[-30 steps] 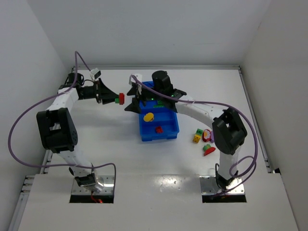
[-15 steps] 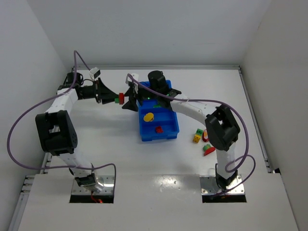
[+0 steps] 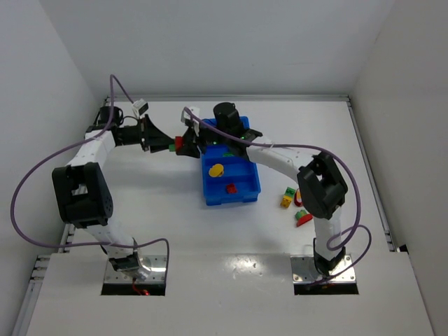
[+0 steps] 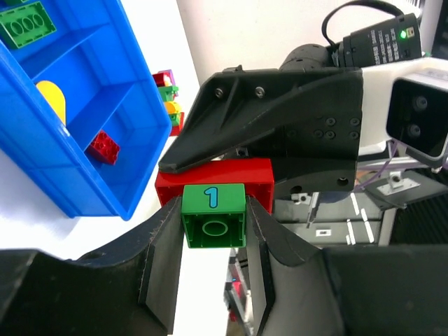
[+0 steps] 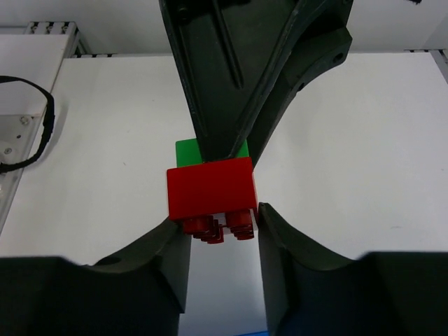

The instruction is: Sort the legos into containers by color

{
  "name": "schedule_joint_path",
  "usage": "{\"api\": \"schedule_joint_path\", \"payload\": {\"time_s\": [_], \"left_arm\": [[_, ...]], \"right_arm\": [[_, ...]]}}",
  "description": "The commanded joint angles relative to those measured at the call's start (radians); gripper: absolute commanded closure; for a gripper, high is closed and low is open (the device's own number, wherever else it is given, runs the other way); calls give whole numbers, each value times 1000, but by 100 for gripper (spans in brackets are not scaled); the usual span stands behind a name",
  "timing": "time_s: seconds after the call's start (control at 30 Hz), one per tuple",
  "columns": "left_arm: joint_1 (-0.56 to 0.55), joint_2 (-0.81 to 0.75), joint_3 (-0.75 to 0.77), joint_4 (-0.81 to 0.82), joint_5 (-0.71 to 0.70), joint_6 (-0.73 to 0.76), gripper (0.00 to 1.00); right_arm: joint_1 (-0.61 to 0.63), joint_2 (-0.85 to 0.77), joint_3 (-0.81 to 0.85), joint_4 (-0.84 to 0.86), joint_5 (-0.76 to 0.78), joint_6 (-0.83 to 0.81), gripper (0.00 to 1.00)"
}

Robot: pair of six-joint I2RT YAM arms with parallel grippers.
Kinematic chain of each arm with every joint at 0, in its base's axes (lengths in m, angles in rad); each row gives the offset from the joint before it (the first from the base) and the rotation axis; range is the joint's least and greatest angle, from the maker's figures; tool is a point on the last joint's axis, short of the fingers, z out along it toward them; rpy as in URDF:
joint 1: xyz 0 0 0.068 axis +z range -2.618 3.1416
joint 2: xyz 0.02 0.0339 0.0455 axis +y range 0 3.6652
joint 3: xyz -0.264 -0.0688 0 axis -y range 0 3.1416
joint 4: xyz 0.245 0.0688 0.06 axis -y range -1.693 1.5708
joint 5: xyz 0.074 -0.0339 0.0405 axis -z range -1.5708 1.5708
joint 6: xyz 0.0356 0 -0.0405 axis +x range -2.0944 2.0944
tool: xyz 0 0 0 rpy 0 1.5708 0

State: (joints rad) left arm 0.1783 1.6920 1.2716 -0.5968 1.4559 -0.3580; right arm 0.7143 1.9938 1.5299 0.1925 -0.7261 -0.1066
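Left end effector (image 4: 213,210): closed on the green brick (image 4: 213,227) marked 1, a finger pressed to each side.
Right end effector (image 5: 218,227): closed on the red brick (image 5: 210,185), gripping its sides.
Bricks: green and red sit face to face, held above the bench (image 3: 161,224) just left of the tray's far-left corner.
Tray (image 3: 210,190): mid-bench, nearer the far edge. A yellow piece (image 3: 216,169), a small red piece (image 3: 229,187) and a flat green piece (image 4: 24,22) lie in separate compartments.
Loose pieces (image 3: 286,201): clustered toward the right edge.
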Motion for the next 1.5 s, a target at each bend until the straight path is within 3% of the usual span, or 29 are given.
{"api": "schedule_joint_path", "payload": {"time_s": [0.0,0.07,0.13,0.23,0.63,0.8,1.1,1.2,1.47], "left_arm": [[-10,-46,-6,6,92,2,99],[-10,-46,-6,6,52,11,100],[12,-55,-6,6,31,11,100],[49,-46,-6,6,-6,21,100],[177,-9,130,6,-172,11,100],[188,-31,230,6,-429,11,100],[-52,-60,405,-92,-1113,186,100],[-173,-60,414,-92,-1263,243,100],[-399,3,402,-92,-1272,234,100]], "right_arm": [[11,-6,71,59,1,-11,67],[11,-18,72,48,1,-24,74],[11,-29,61,48,1,-33,89],[11,-56,9,48,19,-44,97],[-7,-133,-82,7,48,-88,99],[-26,-179,-126,-11,82,-125,100],[-79,-276,-206,-93,232,-173,100],[-107,-322,-249,-105,304,-116,100],[-202,-473,-379,-221,452,10,100]]}}
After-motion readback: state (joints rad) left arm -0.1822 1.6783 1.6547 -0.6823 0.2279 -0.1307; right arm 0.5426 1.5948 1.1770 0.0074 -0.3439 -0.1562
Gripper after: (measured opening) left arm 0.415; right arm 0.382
